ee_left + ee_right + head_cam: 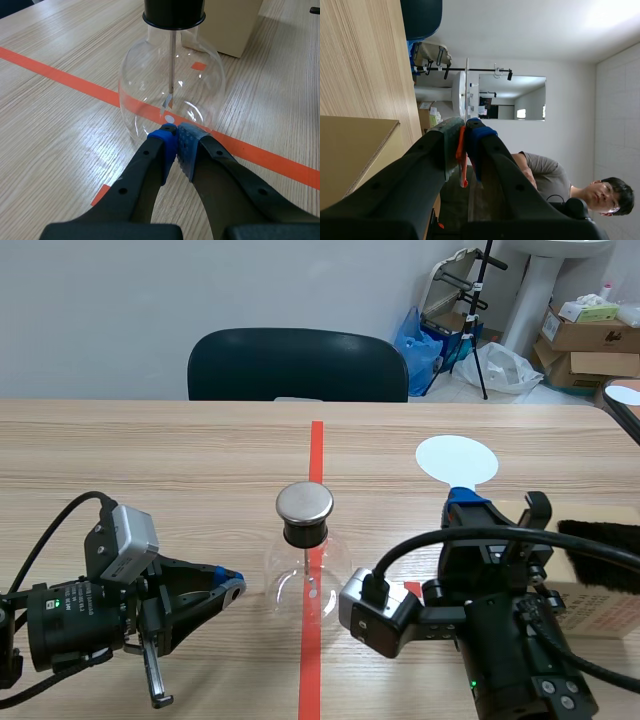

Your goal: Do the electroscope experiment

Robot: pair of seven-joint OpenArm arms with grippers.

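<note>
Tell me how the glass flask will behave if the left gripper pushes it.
The flask is clear glass, so probably fragile and light. Its round bulb and heavy-looking metal cap suggest it may tip or roll rather than slide. The smooth glass would likely slip against the left gripper, whose jaws are shut close to it.

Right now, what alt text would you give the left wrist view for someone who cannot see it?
A clear glass flask with a black stopper and a thin metal rod inside stands on a wooden table, across an orange-red tape line. The left gripper, its blue-padded fingers shut, points at the flask's base.
</note>
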